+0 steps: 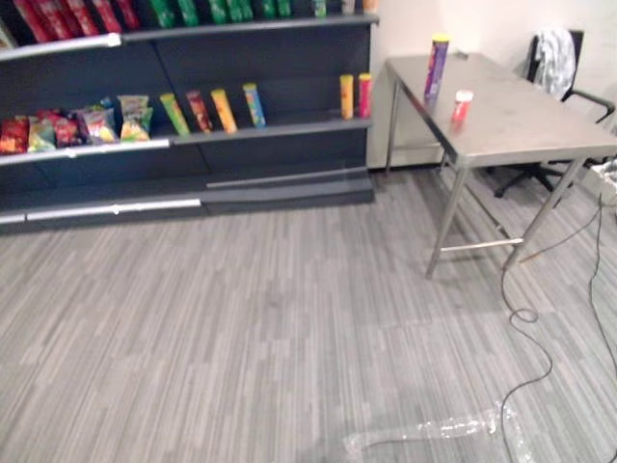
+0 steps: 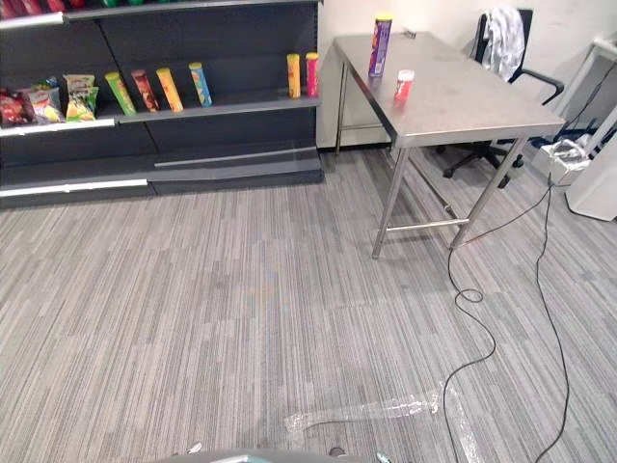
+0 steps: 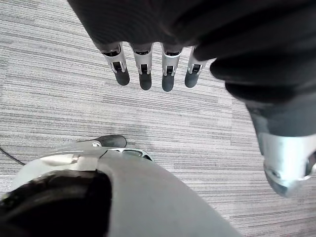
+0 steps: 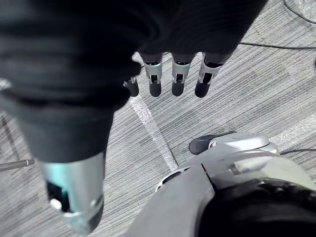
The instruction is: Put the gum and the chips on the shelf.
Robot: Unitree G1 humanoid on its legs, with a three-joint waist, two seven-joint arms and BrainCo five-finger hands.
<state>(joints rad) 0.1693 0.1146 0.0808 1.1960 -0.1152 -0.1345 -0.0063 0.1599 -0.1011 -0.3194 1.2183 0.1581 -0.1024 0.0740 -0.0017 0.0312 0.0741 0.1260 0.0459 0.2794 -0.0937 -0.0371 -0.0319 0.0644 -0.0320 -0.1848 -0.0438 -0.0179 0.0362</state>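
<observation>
Obs.: chips [image 1: 437,66], a tall purple can with a yellow lid, stand upright on the steel surface [image 1: 530,125], near its far left edge. The gum [image 1: 462,106], a small red tub with a white cap, stands upright on the same surface, just in front of the chips and apart from them.

Shelf [image 1: 289,154]: dark unit against the wall, left of the surface, well apart from both items.
- Middle tier, right bay: four slim cans leaning to the left – green [image 1: 174,114], red [image 1: 199,111], orange [image 1: 224,110], blue-banded [image 1: 254,104]. At the right end a yellow can [image 1: 346,96] and a red can [image 1: 364,95] stand upright, side by side.
- Middle tier, left bay: snack bags [image 1: 77,125] packed in a row.
- Top tier: red cans [image 1: 67,17] on the left, green cans [image 1: 217,10] further right.

An office chair [image 1: 521,179] with a pale cloth [image 1: 556,53] draped over its back stands behind the surface. A strip of clear tape [image 1: 434,430] lies on the grey striped carpet floor [image 1: 241,318].

Left hand [image 3: 168,69]: hangs over the carpet, fingers straight and pointing down, thumb apart, holding nothing.
Right hand [image 4: 178,74]: same posture over the carpet, fingers straight, nothing held.
</observation>
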